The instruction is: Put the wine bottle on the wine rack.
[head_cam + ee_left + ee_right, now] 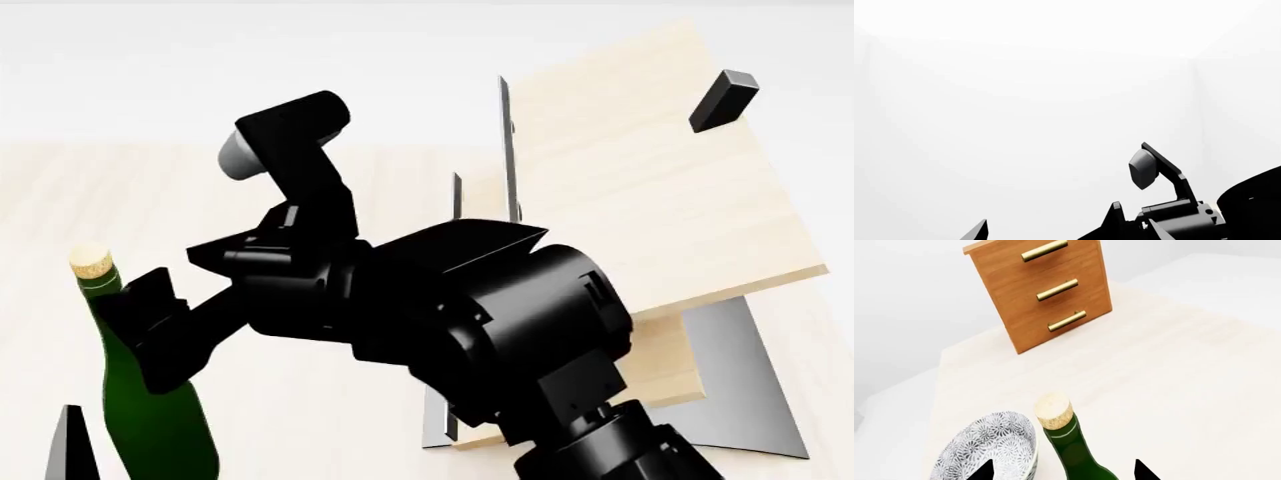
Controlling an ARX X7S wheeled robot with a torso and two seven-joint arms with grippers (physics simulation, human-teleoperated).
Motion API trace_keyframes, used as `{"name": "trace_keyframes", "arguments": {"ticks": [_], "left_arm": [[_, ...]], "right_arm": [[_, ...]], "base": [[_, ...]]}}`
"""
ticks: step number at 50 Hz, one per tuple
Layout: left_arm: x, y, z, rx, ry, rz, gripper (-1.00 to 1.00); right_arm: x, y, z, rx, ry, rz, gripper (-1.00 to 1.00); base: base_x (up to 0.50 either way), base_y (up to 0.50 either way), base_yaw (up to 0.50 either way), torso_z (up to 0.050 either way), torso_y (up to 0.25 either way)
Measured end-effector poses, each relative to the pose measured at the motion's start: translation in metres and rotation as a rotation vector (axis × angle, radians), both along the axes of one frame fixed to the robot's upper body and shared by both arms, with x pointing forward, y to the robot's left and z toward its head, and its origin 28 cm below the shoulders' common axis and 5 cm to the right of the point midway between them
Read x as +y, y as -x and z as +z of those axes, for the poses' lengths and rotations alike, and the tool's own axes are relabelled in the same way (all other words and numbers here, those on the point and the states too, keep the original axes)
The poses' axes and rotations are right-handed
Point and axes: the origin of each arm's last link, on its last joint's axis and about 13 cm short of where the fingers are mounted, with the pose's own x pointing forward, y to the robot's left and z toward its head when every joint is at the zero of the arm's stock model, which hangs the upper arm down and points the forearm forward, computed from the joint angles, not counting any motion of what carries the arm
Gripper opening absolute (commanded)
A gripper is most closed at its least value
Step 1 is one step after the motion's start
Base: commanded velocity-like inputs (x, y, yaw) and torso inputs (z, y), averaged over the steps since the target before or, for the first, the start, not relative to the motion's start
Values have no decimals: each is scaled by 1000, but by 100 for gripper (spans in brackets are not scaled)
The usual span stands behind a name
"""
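Observation:
The wine bottle (1069,447), dark green with a tan cork (1053,411), stands upright on the pale table. My right gripper (1062,471) is open; its two black fingertips straddle the bottle's shoulder with a gap on each side. In the head view the bottle (140,400) is at the lower left, with the right gripper (154,335) against its neck. The wine rack (641,180), slanted light-wood boards with a black peg (723,100) on a grey metal base (754,390), stands to the right. My left gripper (1047,225) is open and holds nothing, facing a white wall.
A patterned grey-white bowl (987,450) sits close beside the bottle. A brown wooden cabinet (1047,295) with brass handles stands at the table's far end. My bulky black right arm (494,320) crosses in front of the rack's lower part.

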Motion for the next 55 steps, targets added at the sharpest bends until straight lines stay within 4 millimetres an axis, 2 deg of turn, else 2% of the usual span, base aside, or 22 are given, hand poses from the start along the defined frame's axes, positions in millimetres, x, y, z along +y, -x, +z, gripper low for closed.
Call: {"name": "trace_keyframes", "arguments": {"ticks": [20, 55], "left_arm": [[2, -1, 0, -1, 3, 8, 100], [2, -2, -1, 2, 3, 12, 100]], "right_arm": [[20, -8, -4, -8, 15, -19, 100], [42, -5, -15, -31, -12, -37, 100]], "base": [[0, 0, 0, 0, 0], [0, 0, 0, 0, 0]]}}
